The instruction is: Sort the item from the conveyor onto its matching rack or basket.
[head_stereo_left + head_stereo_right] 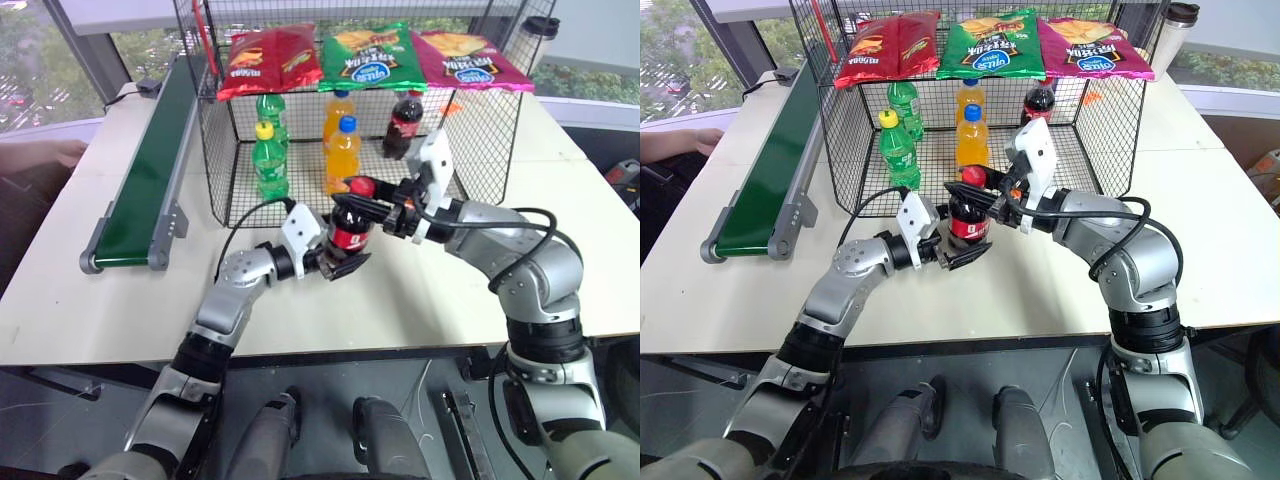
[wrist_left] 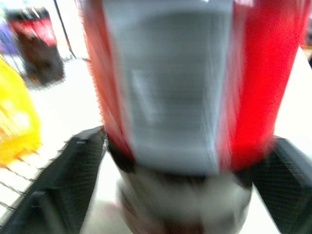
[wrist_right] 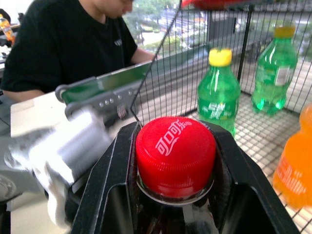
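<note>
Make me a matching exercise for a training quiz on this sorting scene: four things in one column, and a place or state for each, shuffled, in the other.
Things:
1. cola bottle
2. conveyor
3. chip bags
4. green bottles

Places or states:
A. lying on the flat top of the wire cage
B. standing inside the cage, on its left side
C. gripped at the cap by the right end effector, in front of the cage
D. running along the table's left side, with nothing on the belt

Pairs: 1-C, 2-D, 3-A, 4-B
</note>
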### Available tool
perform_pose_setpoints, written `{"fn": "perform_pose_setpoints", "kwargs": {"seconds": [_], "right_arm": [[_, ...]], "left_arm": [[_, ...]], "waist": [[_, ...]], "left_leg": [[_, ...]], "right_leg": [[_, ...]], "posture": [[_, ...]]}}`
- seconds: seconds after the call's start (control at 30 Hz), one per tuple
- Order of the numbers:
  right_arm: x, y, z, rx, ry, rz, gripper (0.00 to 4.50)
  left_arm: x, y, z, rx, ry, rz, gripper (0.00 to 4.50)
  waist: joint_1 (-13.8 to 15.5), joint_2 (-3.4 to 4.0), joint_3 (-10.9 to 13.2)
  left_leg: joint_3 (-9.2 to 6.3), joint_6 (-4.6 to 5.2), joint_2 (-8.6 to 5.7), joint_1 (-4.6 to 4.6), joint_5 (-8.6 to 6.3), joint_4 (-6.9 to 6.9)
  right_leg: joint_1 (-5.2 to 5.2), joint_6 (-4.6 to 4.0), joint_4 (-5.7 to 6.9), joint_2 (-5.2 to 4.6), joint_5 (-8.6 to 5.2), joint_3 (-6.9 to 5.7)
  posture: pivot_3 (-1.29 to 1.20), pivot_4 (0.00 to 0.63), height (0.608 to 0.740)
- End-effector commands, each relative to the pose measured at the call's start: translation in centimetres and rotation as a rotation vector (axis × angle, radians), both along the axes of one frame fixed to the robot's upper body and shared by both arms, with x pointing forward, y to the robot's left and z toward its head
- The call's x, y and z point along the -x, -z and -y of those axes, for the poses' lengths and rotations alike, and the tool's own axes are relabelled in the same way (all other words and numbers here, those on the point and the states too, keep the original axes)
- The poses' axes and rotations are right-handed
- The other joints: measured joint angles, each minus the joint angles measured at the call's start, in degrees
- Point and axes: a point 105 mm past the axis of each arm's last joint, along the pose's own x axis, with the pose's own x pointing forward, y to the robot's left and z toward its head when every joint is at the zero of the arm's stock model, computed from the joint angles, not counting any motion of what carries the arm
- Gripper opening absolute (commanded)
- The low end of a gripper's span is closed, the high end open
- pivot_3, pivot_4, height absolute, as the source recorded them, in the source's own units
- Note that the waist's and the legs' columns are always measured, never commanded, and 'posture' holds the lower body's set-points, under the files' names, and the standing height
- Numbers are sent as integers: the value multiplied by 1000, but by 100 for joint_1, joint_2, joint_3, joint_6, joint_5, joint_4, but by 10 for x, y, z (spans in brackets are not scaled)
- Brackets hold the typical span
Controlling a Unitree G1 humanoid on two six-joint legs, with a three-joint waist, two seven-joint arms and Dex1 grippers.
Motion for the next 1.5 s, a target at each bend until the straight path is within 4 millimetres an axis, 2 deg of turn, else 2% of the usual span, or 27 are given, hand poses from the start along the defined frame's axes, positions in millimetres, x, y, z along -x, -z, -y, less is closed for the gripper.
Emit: {"fn": "perform_pose_setpoints", "kwargs": {"seconds": [0.03, 0.23, 0.37, 0.63, 0.93, 1.23, 1.5], "right_arm": [[3, -15, 1, -18, 1, 62, 1193], [-9, -21, 10, -35, 77, 82, 1193], [-36, -28, 26, -39, 251, 108, 1193], [-71, -48, 46, -114, 470, 166, 1193], [-107, -51, 70, -102, 679, 215, 1193], [-121, -40, 81, -82, 727, 223, 1193], [-130, -39, 89, -80, 768, 237, 1193]], "left_arm": [[4, -16, 1, 43, 16, 27, 4421], [3, -22, -5, 46, -24, 34, 4421], [6, -27, -14, 63, -53, 26, 4421], [16, -30, -24, 88, -73, -13, 4421], [8, -37, -32, 124, -189, 21, 4421], [5, -35, -35, 121, -223, 33, 4421], [5, -36, -35, 128, -234, 37, 4421]], "waist": [[-2, 0, 0], [-2, 0, 0], [-13, 0, 0], [-13, 2, 1], [-10, 3, 2], [-18, 4, 2], [-20, 4, 2]], "left_leg": [[-2, 0, 0, -1, 0, 0], [-1, 1, 1, 1, 1, 2], [-1, 1, 1, 1, 1, 3], [-1, 2, 0, 3, 2, 2], [3, 2, -1, 6, 3, 5], [7, 3, -1, 8, 4, 4], [8, 2, -1, 10, 4, 4]], "right_leg": [[0, 0, 0, 1, 0, 0], [0, 1, 6, 1, 1, -1], [0, 0, 8, 1, 1, 0], [-2, 1, 13, 3, 0, 1], [-2, 1, 19, 5, 1, 3], [-2, 2, 23, 7, 2, 5], [-2, 2, 25, 7, 2, 6]], "posture": [[0, 150, 738], [0, 150, 738], [0, 150, 738], [0, 150, 738], [0, 150, 738], [0, 150, 738], [0, 150, 738]]}}
